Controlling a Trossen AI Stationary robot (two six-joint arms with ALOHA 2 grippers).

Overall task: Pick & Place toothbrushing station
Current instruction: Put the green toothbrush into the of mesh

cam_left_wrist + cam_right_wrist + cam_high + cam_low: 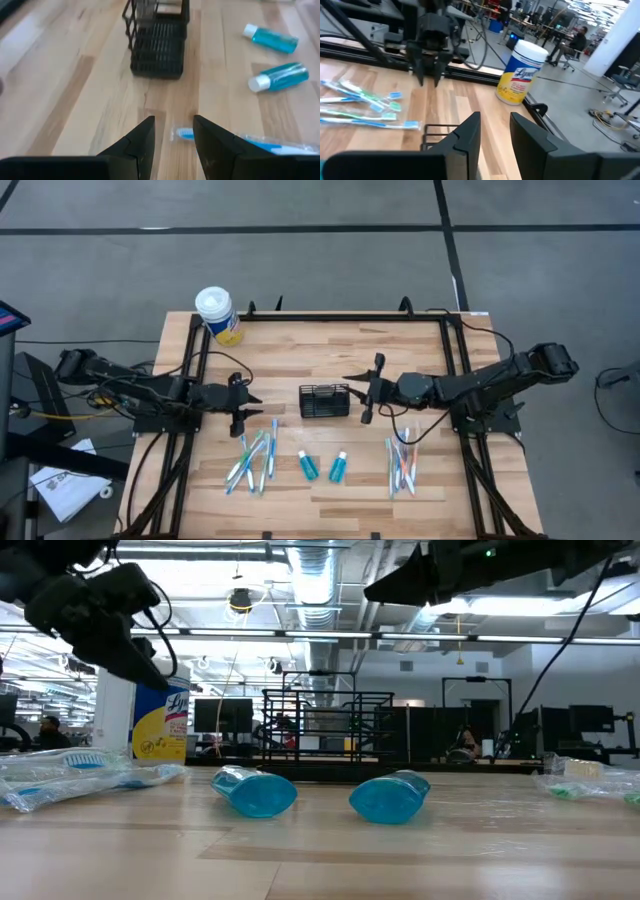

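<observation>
Furthest left on the tabletop (330, 350), the white-lidded canister (217, 313) is seen standing upright near the far corner. The left gripper (243, 406) is held above the wood, well apart from the black wire-mesh basket (324, 401); its fingers stand a narrow gap apart and nothing is held between them. Just beside it, toward the near edge, a loose bundle of wrapped toothbrushes (252, 461) is laid out. At the middle of the tabletop the basket is seen upright, with nothing visible inside it. Two teal tubes (322, 466) lie on their sides between the basket and the near edge. To the basket's right, the right gripper (368, 392) is poised well above the rim, fingers likewise narrowly parted and empty. A second bundle of toothbrushes (401, 465) lies furthest right.

The basket is judged to be light and stiff, though its thin wires may slip or tip under an off-centre pinch; a wall near the rim is probably best clamped. The toothbrushes are judged light and slick in their wrapping, best pinched across the handle. The tubes may roll, and would be taken across the body.
</observation>
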